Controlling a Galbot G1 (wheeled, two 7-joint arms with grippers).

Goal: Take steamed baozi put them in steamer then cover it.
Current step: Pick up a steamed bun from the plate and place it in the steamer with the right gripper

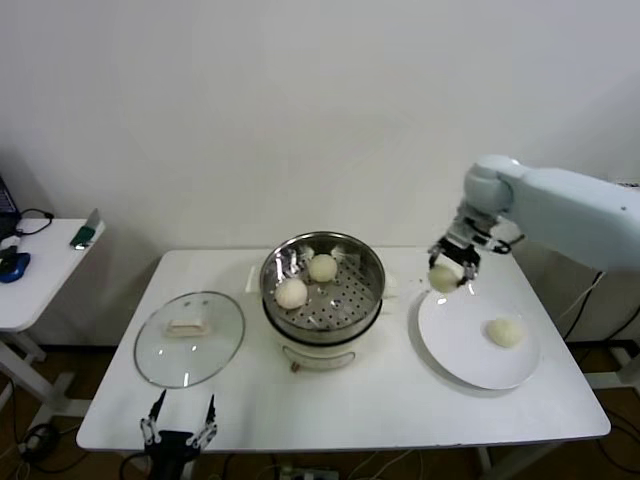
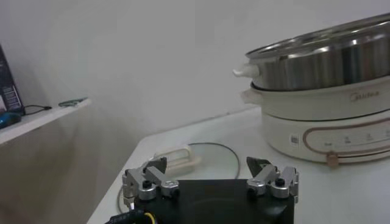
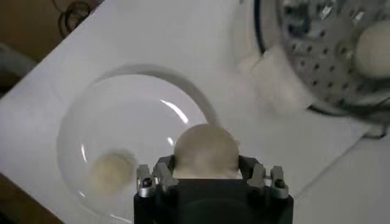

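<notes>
The steel steamer (image 1: 322,290) stands mid-table with two baozi (image 1: 322,267) (image 1: 291,293) on its perforated tray. My right gripper (image 1: 452,268) is shut on a third baozi (image 1: 443,277), held above the far-left edge of the white plate (image 1: 455,335); it fills the jaws in the right wrist view (image 3: 205,152). A fourth baozi (image 1: 504,332) lies on the plate, also seen in the right wrist view (image 3: 113,171). The glass cover (image 1: 189,338) with its cream handle lies flat left of the steamer. My left gripper (image 1: 180,426) is open and empty at the table's front edge, near the cover (image 2: 210,159).
A side table (image 1: 40,270) with small items stands to the left. The steamer's white base (image 2: 329,131) sits ahead and to the right of the left gripper (image 2: 210,173). The plate (image 3: 122,122) lies right of the steamer (image 3: 323,55).
</notes>
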